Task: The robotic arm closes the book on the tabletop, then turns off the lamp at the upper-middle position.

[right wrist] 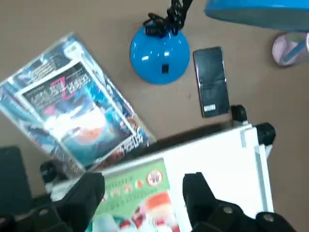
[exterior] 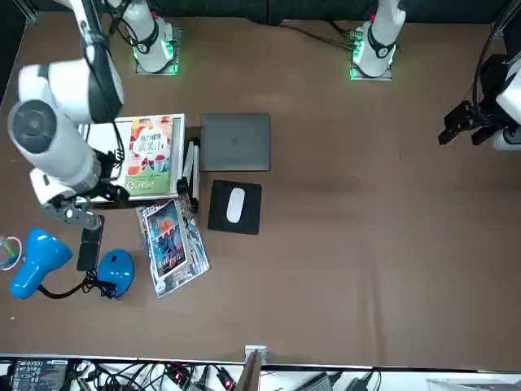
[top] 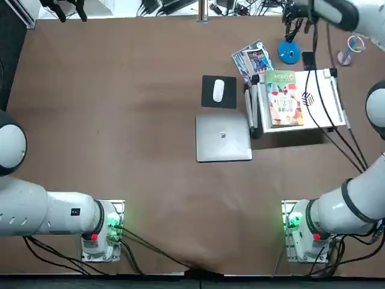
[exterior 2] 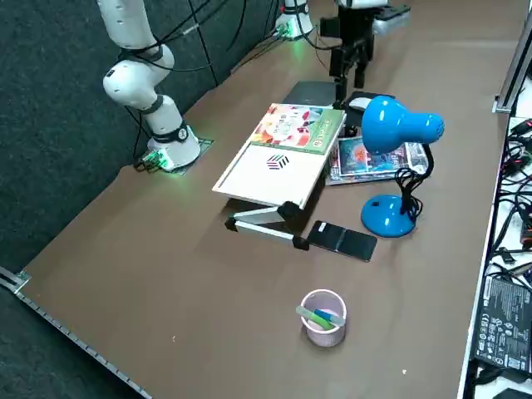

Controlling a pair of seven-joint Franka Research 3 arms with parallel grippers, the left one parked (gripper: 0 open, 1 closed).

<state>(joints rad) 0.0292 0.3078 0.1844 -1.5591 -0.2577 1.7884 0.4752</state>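
Your book [top: 283,96] lies shut on the white board [top: 322,102]. Right gripper [right wrist: 142,193] hangs above it w/ fingers apart, holding nothing, near the lamp [right wrist: 160,52].

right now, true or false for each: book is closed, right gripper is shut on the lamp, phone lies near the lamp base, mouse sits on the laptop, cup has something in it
1. The book is closed. True: it lies shut, green cover up, on the white board.
2. The right gripper is shut on the lamp. False: it is open above the book and board, holding nothing.
3. The phone lies near the lamp's base. True.
4. The mouse sits on the laptop. False: it sits on a black pad beside the laptop.
5. The cup has something in it. True: blue and green sticks show inside.
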